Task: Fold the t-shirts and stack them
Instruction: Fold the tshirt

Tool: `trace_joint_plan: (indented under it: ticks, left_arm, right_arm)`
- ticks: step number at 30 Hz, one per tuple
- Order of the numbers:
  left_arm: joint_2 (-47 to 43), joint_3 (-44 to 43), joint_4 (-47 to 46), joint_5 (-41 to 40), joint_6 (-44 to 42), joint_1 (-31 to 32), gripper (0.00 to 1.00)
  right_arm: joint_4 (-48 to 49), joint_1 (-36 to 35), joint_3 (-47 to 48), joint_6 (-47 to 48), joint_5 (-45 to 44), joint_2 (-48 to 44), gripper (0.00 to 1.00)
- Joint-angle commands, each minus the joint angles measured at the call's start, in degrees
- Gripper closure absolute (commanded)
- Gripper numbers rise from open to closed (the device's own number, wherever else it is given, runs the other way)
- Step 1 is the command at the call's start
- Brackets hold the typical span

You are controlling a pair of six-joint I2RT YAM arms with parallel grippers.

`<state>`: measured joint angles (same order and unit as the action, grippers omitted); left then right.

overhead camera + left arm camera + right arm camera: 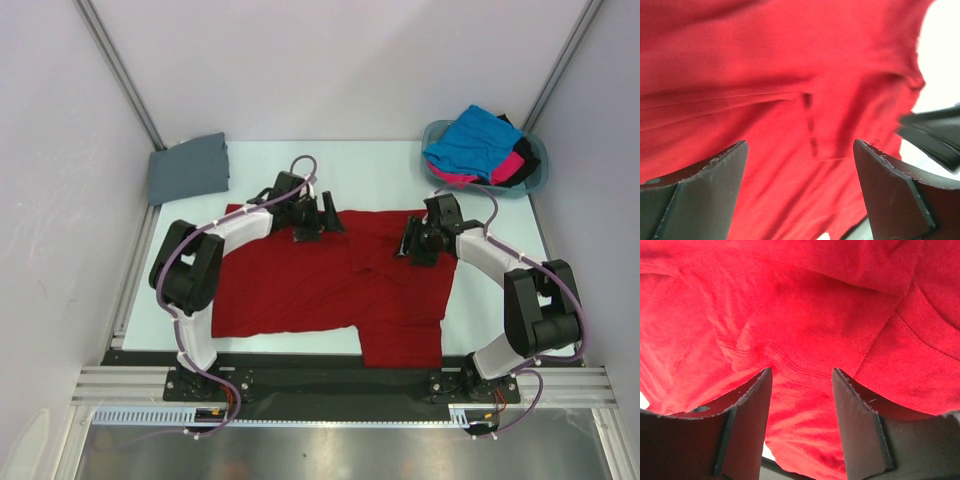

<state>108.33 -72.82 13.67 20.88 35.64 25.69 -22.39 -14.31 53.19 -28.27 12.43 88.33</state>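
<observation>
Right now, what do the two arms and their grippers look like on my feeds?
The left arm and right arm match: bulky black joints, white link covers, and a lilac cable looping along each. The left gripper and right gripper have flat, dark, wedge-shaped fingers with pale scuffed edges.

Pale mint worktop (390, 170), rectangular, boxed in by plain white walls (330, 60) at back, L & R. Left alu post (120, 72) rises from far-L corner, right alu post (562, 65) from far-R corner. Near edge: black plate (330, 372) on alu rail (120, 385); brushed steel sheet (340, 452) below. Light even, diffuse.
</observation>
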Motion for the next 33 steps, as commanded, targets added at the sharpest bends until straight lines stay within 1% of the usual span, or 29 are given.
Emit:
trace_joint_plan:
  ticks: [1,5,8,9,10,11,12,15,18,19,22,24,25,29,31,33]
  left_arm:
    - [1.18,1.62,-7.86,8.02,4.69,2.33,0.09]
    - [1.01,4.77,-8.75,9.61,6.46,5.33,0.1]
    - [0.39,8.91,-14.19,11.8,10.32,7.61,0.11]
    - [0.3,11.27,-16.11,12.25,11.2,8.49,0.13]
    - [0.21,13.29,-18.57,12.69,12.51,8.93,0.19]
    - [0.21,13.92,-19.55,12.86,12.79,9.37,0.21]
    - [0.21,14.45,-19.82,12.78,13.05,9.98,0.23]
    - [0.56,16.64,-24.38,13.92,14.98,10.78,0.25]
    - [1.26,17.62,-29.83,15.76,17.18,10.87,0.29]
    - [1.53,17.36,-30.28,15.68,17.18,10.87,0.3]
    - [2.58,15.87,-30.2,15.85,17.01,10.96,0.34]
    - [2.58,15.34,-30.02,14.63,16.48,10.96,0.36]
    - [2.5,15.07,-28.54,13.93,15.7,10.87,0.36]
    - [2.85,12.79,-25.45,11.03,13.41,10.78,0.39]
    - [3.28,12.09,-24.13,10.32,12.35,10.78,0.42]
    - [3.99,11.38,-23.78,9.88,12.18,10.78,0.43]
  right_arm:
    - [1.82,-0.37,-1.86,-1.96,-1.52,-0.97,0.44]
    - [1.12,0.24,-3.61,-2.14,-2.67,-2.81,0.44]
    - [1.12,0.68,-5.55,-2.75,-2.76,-3.96,0.45]
    - [1.21,0.77,-6.25,-2.93,-2.93,-4.83,0.45]
    - [1.47,1.12,-7.3,-3.28,-3.02,-6.14,0.46]
    - [1.65,1.38,-7.92,-3.45,-3.02,-6.16,0.46]
    - [1.82,1.65,-8.36,-3.63,-3.28,-7.11,0.47]
    - [2.7,3.23,-10.29,-4.07,-2.32,-8.44,0.5]
    - [4.55,4.72,-11.79,-4.07,-1.1,-9.32,0.53]
    - [5.59,5.16,-12.14,-4.25,-0.74,-9.15,0.56]
    - [7.88,6.39,-13.2,-4.51,1.63,-8.53,0.6]
    - [9.3,6.57,-13.73,-4.6,3.21,-7.66,0.6]
    - [10.17,6.75,-13.81,-4.77,3.65,-7.39,0.62]
    - [12.28,6.84,-13.99,-5.12,5.32,-5.37,0.64]
    - [13.51,7.1,-14.08,-5.3,6.12,-4.4,0.65]
    - [14.22,7.27,-13.99,-5.39,6.82,-3.09,0.65]
